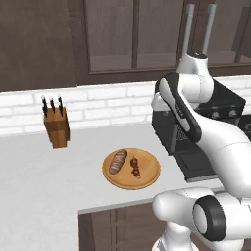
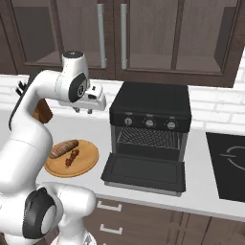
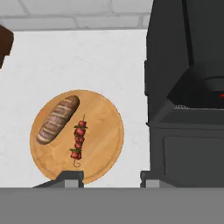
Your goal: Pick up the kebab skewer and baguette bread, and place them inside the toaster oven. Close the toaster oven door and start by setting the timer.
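Left base view: the kebab skewer and the baguette bread are lying side by side on the wooden plate, near but not touching. The knife block is standing well apart on the counter.

Right base view: the gripper is hanging high above the counter, between plate and toaster oven. The toaster oven door is lying folded down, the wire rack exposed.

Hand view: the fingertips are standing spread, holding nothing. The skewer is thin and lying flat; the pads are likely to slip off it or nudge the loaf aside on descent.
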Controlling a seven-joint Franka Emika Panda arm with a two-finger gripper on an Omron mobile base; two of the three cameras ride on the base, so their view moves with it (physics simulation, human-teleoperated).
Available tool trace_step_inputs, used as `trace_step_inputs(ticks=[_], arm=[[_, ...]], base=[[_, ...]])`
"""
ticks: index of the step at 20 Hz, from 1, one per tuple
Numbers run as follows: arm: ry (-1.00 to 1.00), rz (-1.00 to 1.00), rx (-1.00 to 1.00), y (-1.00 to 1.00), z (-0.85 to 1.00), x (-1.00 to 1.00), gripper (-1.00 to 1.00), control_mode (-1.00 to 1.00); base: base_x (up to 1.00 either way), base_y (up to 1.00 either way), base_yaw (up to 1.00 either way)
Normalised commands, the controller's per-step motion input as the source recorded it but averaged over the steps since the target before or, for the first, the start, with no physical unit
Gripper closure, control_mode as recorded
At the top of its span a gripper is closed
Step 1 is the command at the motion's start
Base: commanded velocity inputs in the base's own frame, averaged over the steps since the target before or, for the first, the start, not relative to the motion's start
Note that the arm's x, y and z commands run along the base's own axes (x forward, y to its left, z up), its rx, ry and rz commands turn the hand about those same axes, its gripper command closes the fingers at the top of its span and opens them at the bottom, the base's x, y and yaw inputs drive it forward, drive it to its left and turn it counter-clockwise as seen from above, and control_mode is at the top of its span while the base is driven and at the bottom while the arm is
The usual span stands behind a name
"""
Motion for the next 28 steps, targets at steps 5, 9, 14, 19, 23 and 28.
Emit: trace_step_inputs(ticks=[5, 9, 14, 19, 23, 28], arm=[[-0.03, 0.00, 0.00, -0.05, -0.02, -0.30, -1.00, -1.00], [-0.04, 0.02, -0.05, -0.24, -0.38, -0.49, -1.00, -1.00], [-0.22, 0.12, 0.00, -0.79, -0.32, -0.84, -1.00, -1.00], [-0.15, 0.27, 0.00, -1.00, -0.30, -0.63, -1.00, -1.00], [-0.24, 0.25, 0.00, -0.82, -0.41, -0.20, -1.00, -1.00], [-0.24, 0.15, 0.00, -0.62, -0.42, 0.00, -1.00, -1.00]], base=[[0.00, 0.00, 0.00], [0.00, 0.00, 0.00], [0.00, 0.00, 0.00], [0.00, 0.00, 0.00], [0.00, 0.00, 0.00], [0.00, 0.00, 0.00]])
